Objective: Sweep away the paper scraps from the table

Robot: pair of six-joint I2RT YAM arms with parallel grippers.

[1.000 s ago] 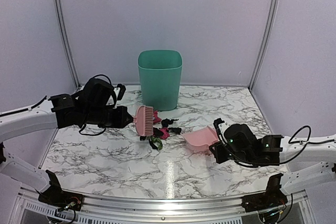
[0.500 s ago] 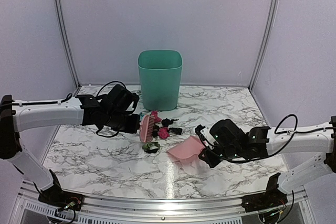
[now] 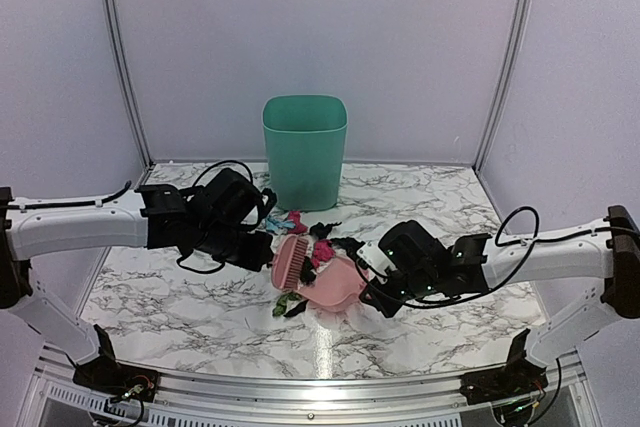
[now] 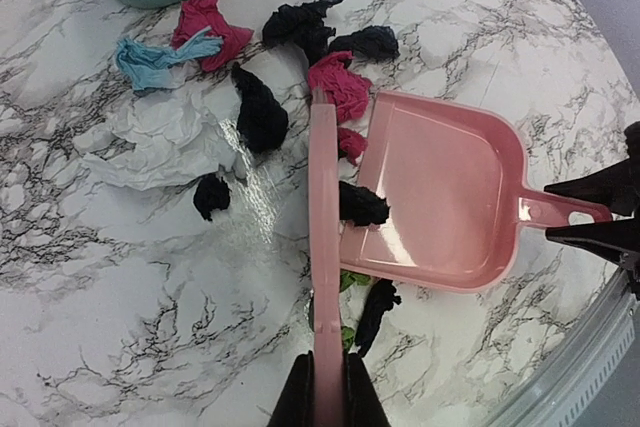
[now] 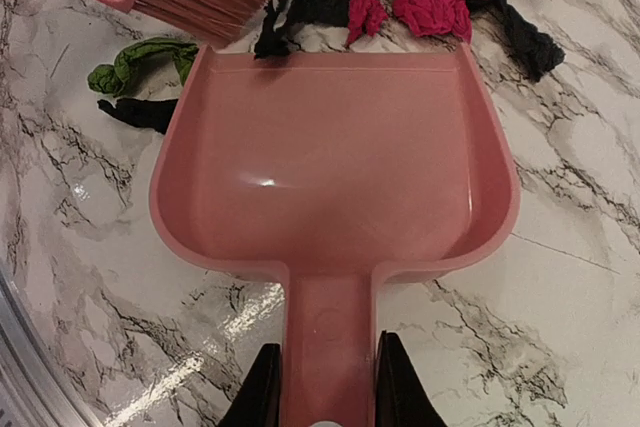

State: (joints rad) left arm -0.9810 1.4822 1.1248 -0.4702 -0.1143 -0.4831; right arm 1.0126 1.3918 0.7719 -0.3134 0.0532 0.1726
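Left gripper (image 4: 325,394): clenched on the handle of the brush (image 4: 322,227). I carry it low, so the bristles can drag across the marble.
Right gripper (image 5: 327,387): jaws grasping the stem of the dustpan (image 5: 330,167), one finger on each side. The grip is at the far end of the handle, which I judge keeps my fingers out of the brush's way.
Dustpan, attitude: tilted, handle end raised and lip low at the table (image 3: 180,312), with its mouth turned away from the right arm and toward the litter. Whatever is pushed should ride in over the lip.
Brush, position: at the corner of the pan's mouth nearest the left arm, bristles pointing at the lip.
Paper scraps (image 4: 262,112), main lot: black and magenta pieces and one light-blue piece. They lie loose on the marble just beyond the pan's mouth, between it and the bin (image 3: 305,147).
Paper scraps, at the lip: one black bit beside the bristles. I cannot tell whether the magenta bits touch the edge or lie just short of it.
Paper scraps, strays: one green and one black, outside the pan's wall on the left arm's side, close by the brush.
Pan floor: bare behind the lip.
Bin: green, upright at the back, well apart from the pan. I take it to be where the load goes.
Step in hand: my reading is that the pan is braced as a backstop while the brush gathers.
Progress: early; nearly everything lies on the marble.
Risk: light crumpled bits may skip past the pan's walls.
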